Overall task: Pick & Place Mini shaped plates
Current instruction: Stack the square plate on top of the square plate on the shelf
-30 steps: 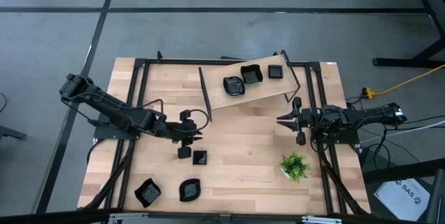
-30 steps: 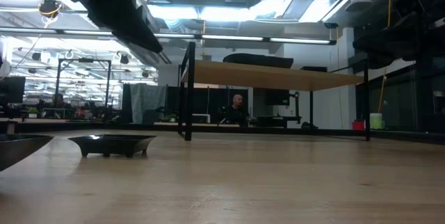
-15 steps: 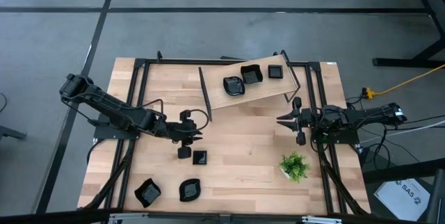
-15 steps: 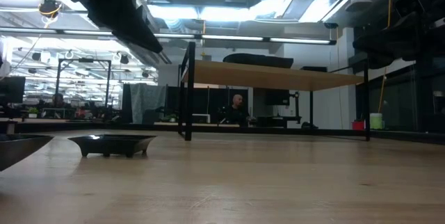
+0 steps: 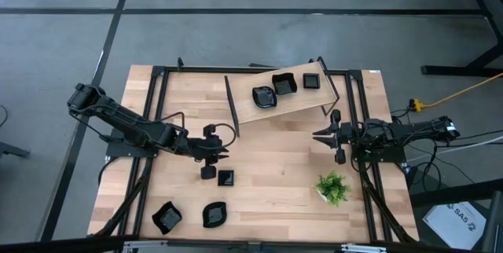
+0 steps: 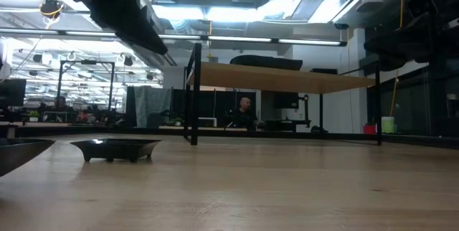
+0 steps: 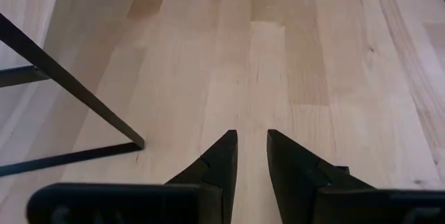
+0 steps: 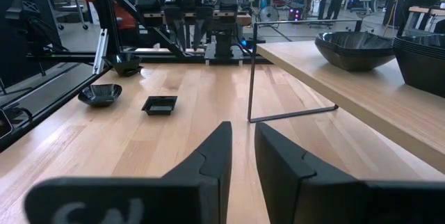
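Observation:
Several small glossy black plates are in view. A square plate [image 5: 226, 177] lies flat on the wooden table, with a small dark thing [image 5: 207, 172] beside it that I cannot identify. Two more plates [image 5: 167, 217] [image 5: 214, 214] sit near the front edge. Another three [image 5: 264, 96] [image 5: 284, 85] [image 5: 312, 81] rest on a raised wooden shelf [image 5: 299, 104] at the back. My left gripper [image 5: 226, 153] [image 7: 252, 135] hovers just beyond the square plate, tilted down, its fingers slightly apart over bare wood. My right gripper [image 5: 317, 136] [image 8: 243, 128] waits level at the right, slightly open, with nothing between its fingers.
The shelf stands on thin black wire legs [image 7: 76, 92] [image 8: 252, 71] close to my left gripper. A small green potted plant [image 5: 333, 188] stands at the front right. Black frame rails [image 5: 149, 119] run along both table sides. Bare wood [image 5: 275, 159] lies between the two grippers.

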